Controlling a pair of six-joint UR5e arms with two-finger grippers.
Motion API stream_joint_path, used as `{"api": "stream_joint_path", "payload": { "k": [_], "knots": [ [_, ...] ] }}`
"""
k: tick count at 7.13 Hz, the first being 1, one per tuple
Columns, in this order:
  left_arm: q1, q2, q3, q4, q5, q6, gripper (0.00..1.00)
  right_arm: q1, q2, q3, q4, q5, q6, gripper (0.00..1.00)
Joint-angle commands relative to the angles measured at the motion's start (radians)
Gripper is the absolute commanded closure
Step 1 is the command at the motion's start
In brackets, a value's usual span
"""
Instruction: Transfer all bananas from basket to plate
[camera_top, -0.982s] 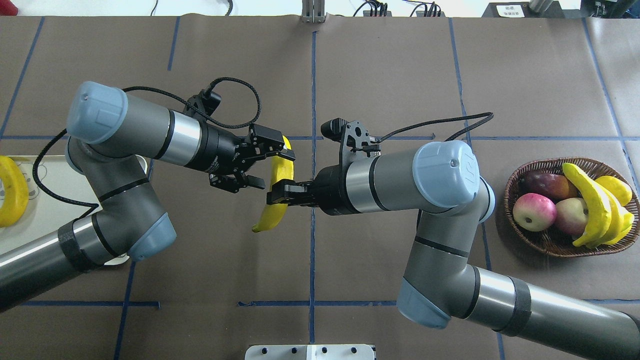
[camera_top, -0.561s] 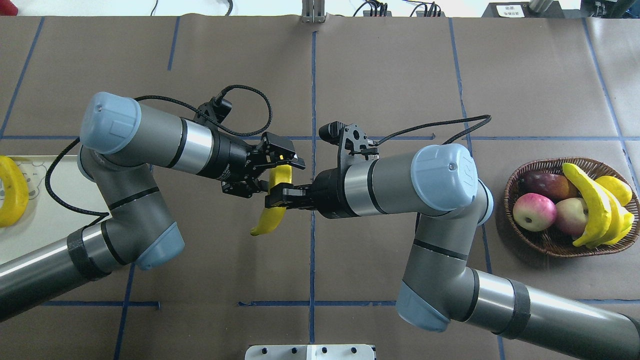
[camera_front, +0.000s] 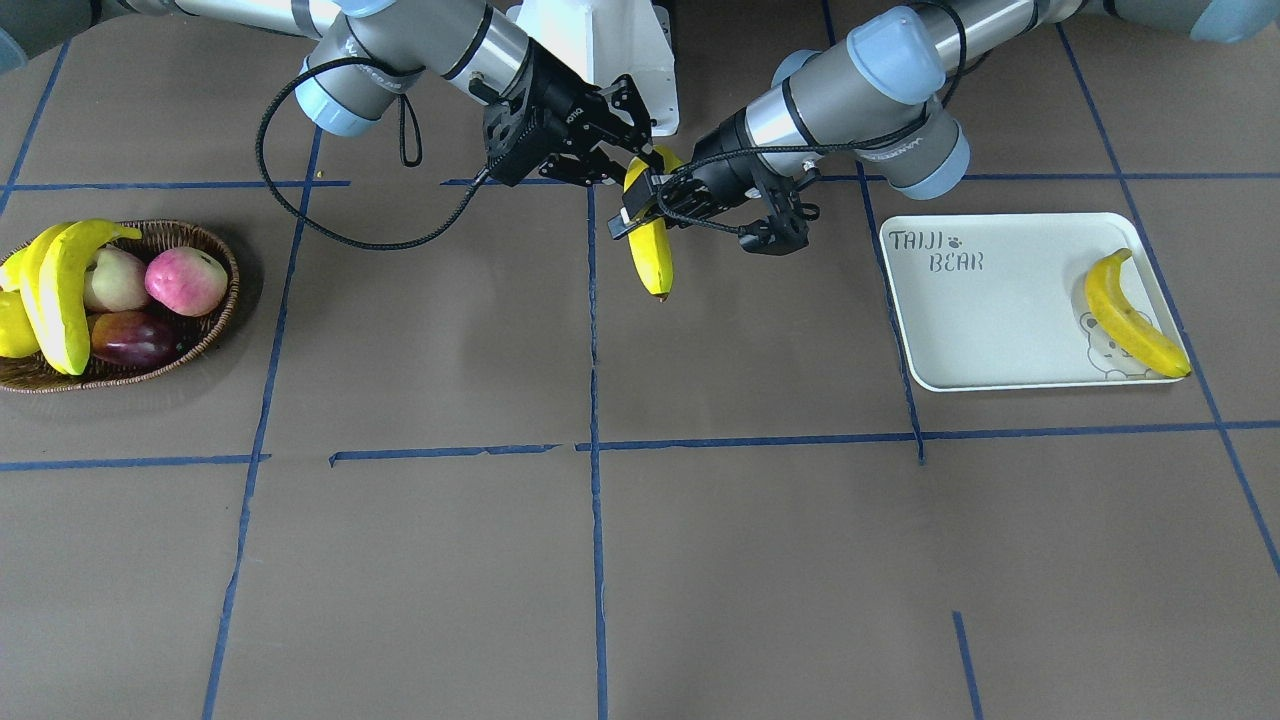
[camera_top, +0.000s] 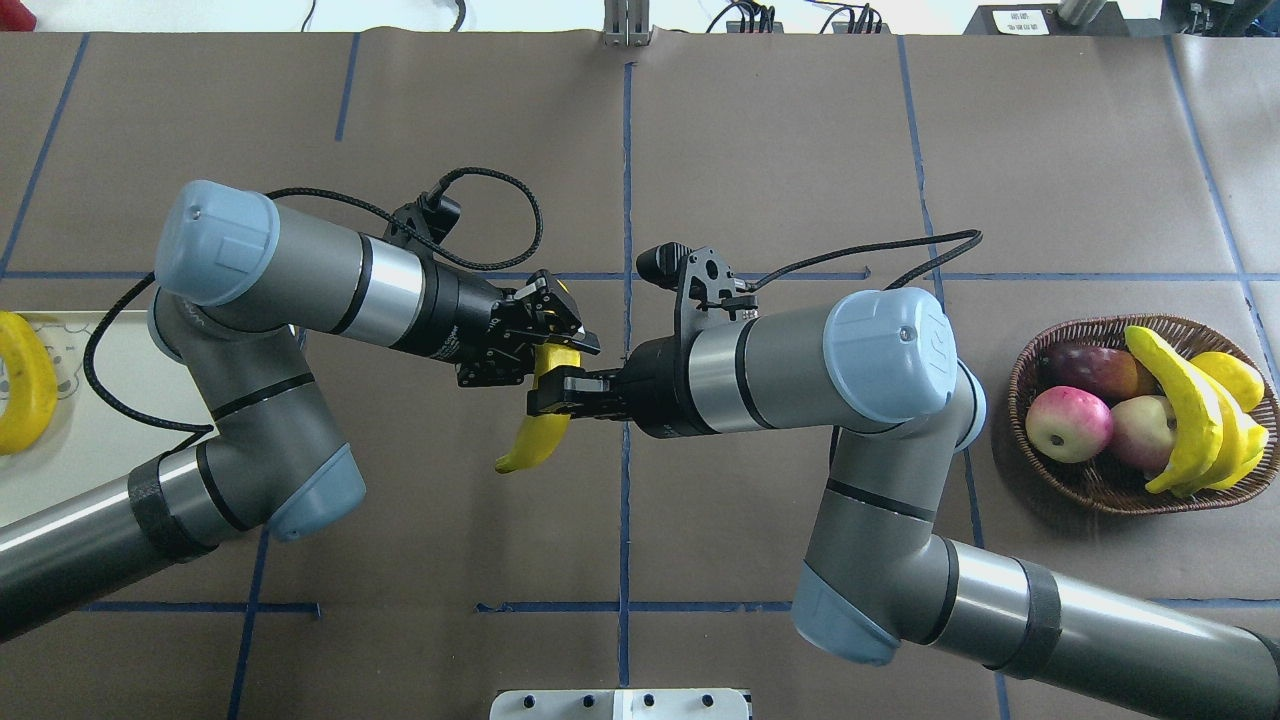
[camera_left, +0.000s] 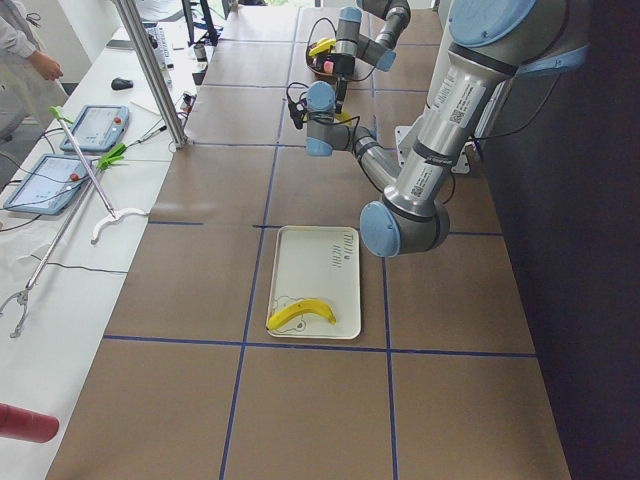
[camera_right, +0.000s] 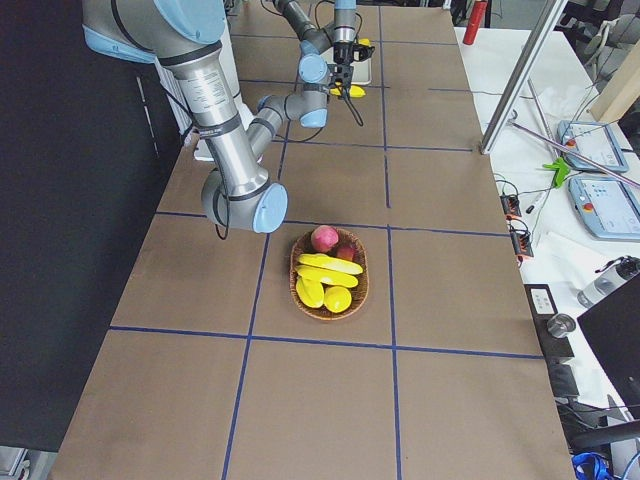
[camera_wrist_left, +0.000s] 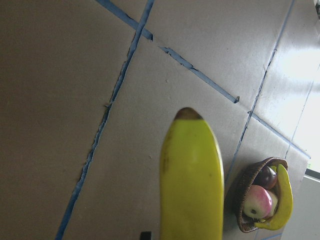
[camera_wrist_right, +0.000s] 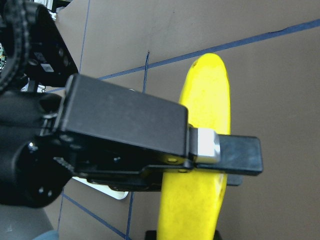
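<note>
A yellow banana (camera_top: 533, 437) hangs in the air over the table's middle and also shows in the front view (camera_front: 651, 260). My right gripper (camera_top: 552, 392) is shut on its middle. My left gripper (camera_top: 556, 343) is closing on its upper part, just beside the right one. In the left wrist view the banana (camera_wrist_left: 191, 175) fills the centre. One banana (camera_front: 1135, 317) lies on the off-white plate (camera_front: 1000, 310). Two more bananas (camera_top: 1192, 405) lie in the wicker basket (camera_top: 1098, 492) at the far right.
The basket also holds pink-red apples (camera_top: 1068, 422), a dark fruit (camera_top: 1090, 368) and shorter yellow fruits (camera_top: 1232, 378). Blue tape lines (camera_top: 626, 180) cross the brown table. A white base block (camera_top: 620, 703) stands at the near edge.
My left gripper has moved in towards the banana and is closing from wide open onto its upper part. The right gripper keeps its hold; the banana has stayed at about the same height.
</note>
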Motion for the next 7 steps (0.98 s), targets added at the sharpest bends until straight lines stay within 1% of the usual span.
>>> {"api": "stream_joint_path", "payload": {
  "k": [1,4,5,6,7],
  "knots": [
    [-0.003,0.003,-0.004,0.020,0.000,-0.001,1.00,0.000,0.003,0.003,-0.007,0.000,0.008,0.00],
    [-0.017,0.015,-0.004,0.021,0.003,0.002,1.00,0.003,-0.008,0.013,-0.008,0.010,0.008,0.00],
    [-0.046,0.059,-0.018,0.021,0.001,0.006,1.00,0.018,-0.025,0.039,-0.054,0.048,0.006,0.00],
    [-0.076,0.087,-0.020,0.021,0.000,0.007,1.00,0.052,-0.049,0.091,-0.147,0.103,0.005,0.00],
    [-0.110,0.128,-0.020,0.024,0.000,0.009,1.00,0.083,-0.054,0.127,-0.259,0.130,-0.003,0.00]
  ]
}}
